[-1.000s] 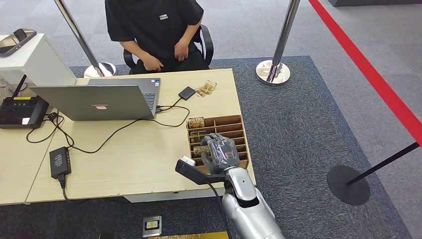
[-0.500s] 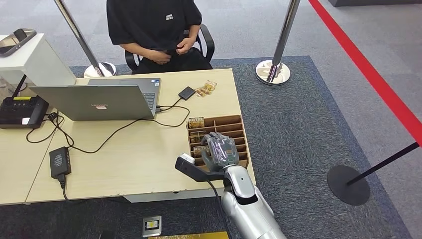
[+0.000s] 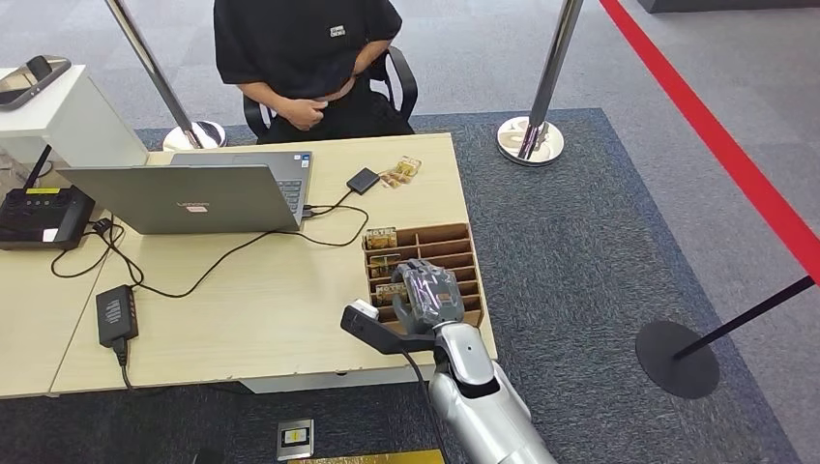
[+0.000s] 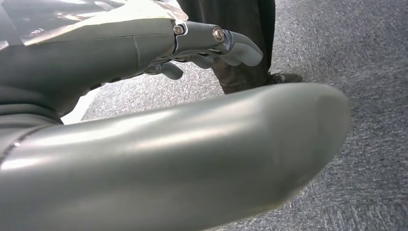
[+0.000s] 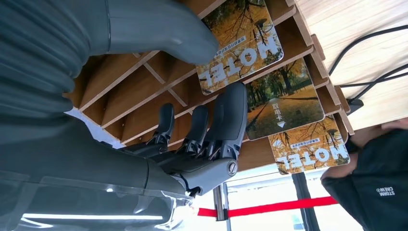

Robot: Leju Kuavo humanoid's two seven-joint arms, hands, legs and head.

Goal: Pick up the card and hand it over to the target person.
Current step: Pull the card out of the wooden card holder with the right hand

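A wooden card rack [image 3: 454,242] stands at the desk's near right corner, with HOTEL cards [image 3: 381,235] standing in its slots. My right hand [image 3: 428,295] hovers over the rack's near slots. Seen from the right wrist, the thumb [image 5: 159,29] and the dark fingers [image 5: 231,113] are spread on either side of the nearest HOTEL card [image 5: 245,48], which still stands in its slot; two more cards [image 5: 284,103] follow behind it. The person [image 3: 300,48] in a black shirt sits across the desk. My left hand [image 4: 144,53] hangs over the carpet, holding nothing.
An open laptop [image 3: 184,198], a black adapter [image 3: 116,314] with cables, a small black box [image 3: 363,180] and loose cards [image 3: 401,171] lie on the desk [image 3: 271,300]. Metal stanchions [image 3: 530,135] stand beyond it. Grey carpet lies to the right.
My right hand has stayed over the rack, shifting only slightly. The person has lifted both hands from the lap to the belly.
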